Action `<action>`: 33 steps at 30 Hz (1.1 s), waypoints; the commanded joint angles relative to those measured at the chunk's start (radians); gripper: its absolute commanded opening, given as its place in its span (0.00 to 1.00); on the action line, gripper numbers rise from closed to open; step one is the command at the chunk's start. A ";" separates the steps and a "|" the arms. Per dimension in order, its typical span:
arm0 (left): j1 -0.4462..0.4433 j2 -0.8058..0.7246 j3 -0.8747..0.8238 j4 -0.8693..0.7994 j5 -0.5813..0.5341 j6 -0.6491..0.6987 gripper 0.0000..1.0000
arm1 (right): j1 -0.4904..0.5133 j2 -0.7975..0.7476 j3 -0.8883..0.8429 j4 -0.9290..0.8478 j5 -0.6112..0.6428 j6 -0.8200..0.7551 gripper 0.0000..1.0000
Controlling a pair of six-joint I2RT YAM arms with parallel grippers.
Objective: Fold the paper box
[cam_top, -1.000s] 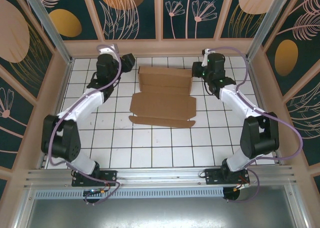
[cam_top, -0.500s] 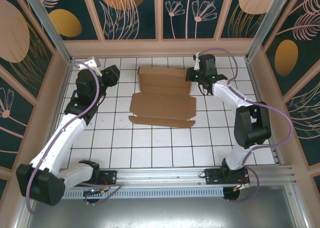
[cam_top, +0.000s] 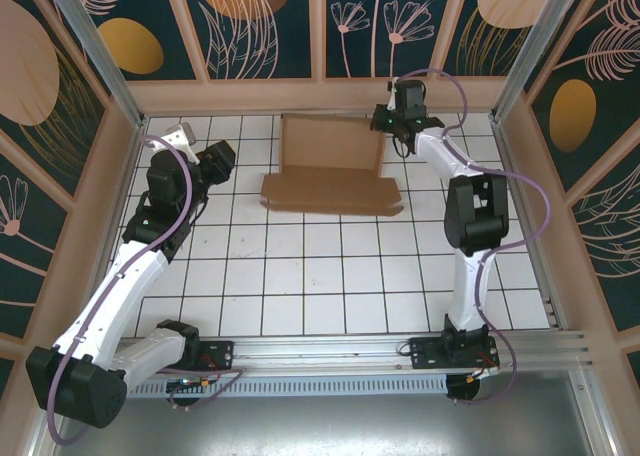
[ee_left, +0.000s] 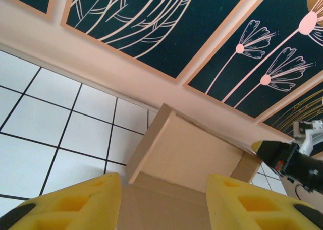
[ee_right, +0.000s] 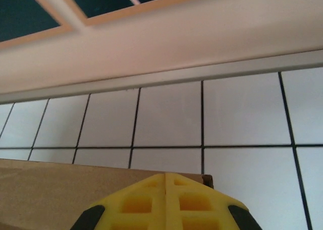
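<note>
The paper box lies on the white-tiled worktop, just in front of the back wall and about midway along it. It is plain brown cardboard. Its broad panel sits nearest the back wall, and a long narrower flap spreads out on the side away from it. In the left wrist view the box has that wall-side panel tilted up off the tiles, with a short side flap standing along its left edge.

The right claw is close to the back wall, at the box's wall-side right corner. Its yellow fingers are pressed fully together with nothing visible between them. The cardboard edge runs just behind their tips, but I cannot tell whether they touch it.

The left claw hangs farther from the back wall, off the box's left edge and apart from it. Its fingers stand partly spread and hold nothing, with the cardboard showing through the gap.
</note>
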 commanded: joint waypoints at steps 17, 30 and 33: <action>-0.032 0.005 -0.085 0.171 0.109 -0.127 0.48 | 0.249 -0.315 -0.746 0.142 -0.169 0.070 0.15; -0.041 -0.141 -0.214 0.111 -0.106 -0.067 0.52 | 0.328 -0.408 -0.621 0.082 0.210 -0.089 0.68; -0.041 -0.117 -0.232 0.100 -0.106 -0.053 0.55 | 0.315 -0.266 -0.444 0.052 0.192 -0.171 0.81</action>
